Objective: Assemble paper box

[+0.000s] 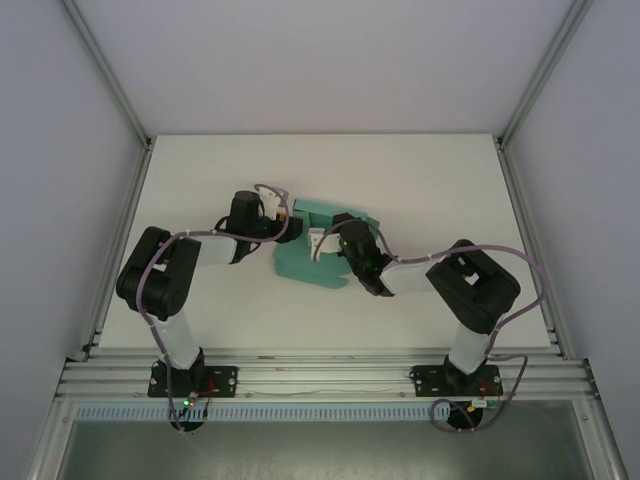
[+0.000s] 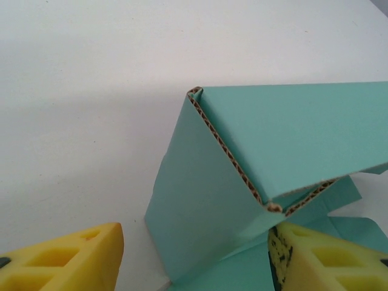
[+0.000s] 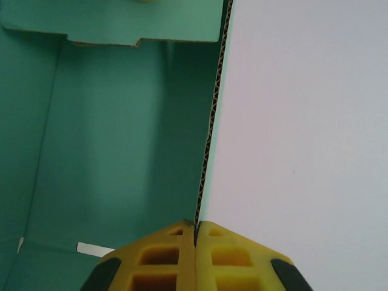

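A white table (image 1: 420, 190) fills the middle of the top view, closed in by pale walls (image 1: 60, 120) and a metal frame (image 1: 525, 70) that runs toward the upper corners. The left arm (image 1: 160, 275) rises from the lower left and the right arm (image 1: 470, 285) from the lower right; both bend inward to the centre of the frame. There the paper box (image 1: 305, 262) lies on the table, teal-green and partly folded, with some panels raised and others flat. In the left wrist view the left gripper (image 2: 195, 245) is spread wide around a raised, tilted panel whose corrugated edge shows in the middle of the frame. One yellow finger (image 2: 79, 257) at the lower left is apart from the card, over bare table. The other sits at the lower right, just beside the folded corner; I cannot tell whether it touches. In the right wrist view the right gripper (image 3: 195, 233), at the bottom centre, is pressed together on the thin upright wall of the box, pinching its edge. The green inside is at the left, and a small white slot (image 3: 94, 248) shows at the lower left.
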